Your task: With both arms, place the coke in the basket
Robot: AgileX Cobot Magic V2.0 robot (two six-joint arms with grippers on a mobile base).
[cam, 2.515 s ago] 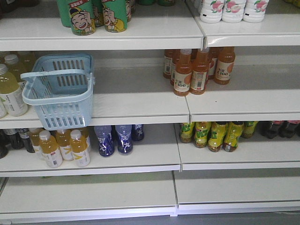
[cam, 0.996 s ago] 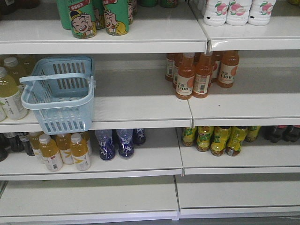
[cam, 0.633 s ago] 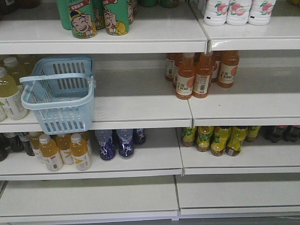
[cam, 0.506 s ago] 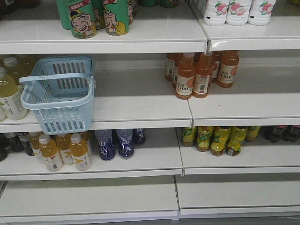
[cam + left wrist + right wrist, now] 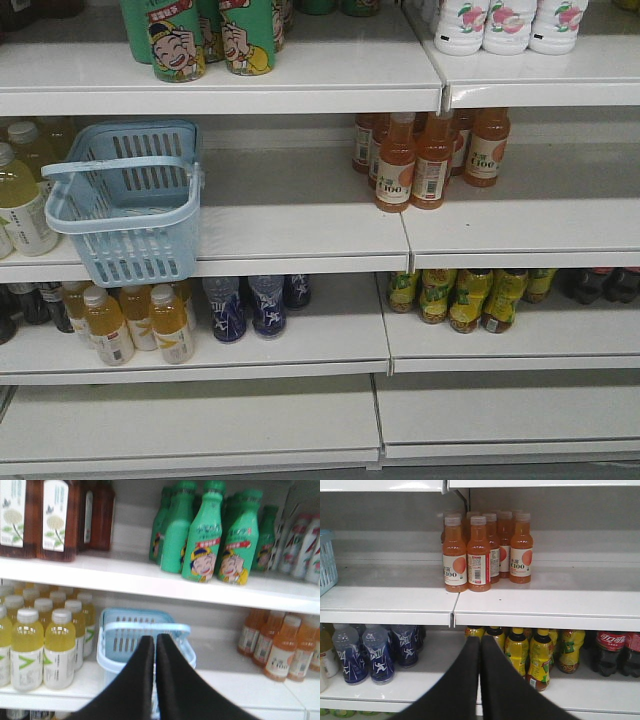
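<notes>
Left gripper [image 5: 155, 639] pinched closed, empty — basket [image 5: 122, 617] dead ahead, nearer this arm. Right gripper [image 5: 479, 640] likewise closed, basket off left. No coke can visible.

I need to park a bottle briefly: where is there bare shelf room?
The middle shelf, between the blue basket and the orange C100 bottles, and right of those bottles. The bottom shelf looks bare throughout. Crowded: pale yellow bottles left of the basket.
</notes>
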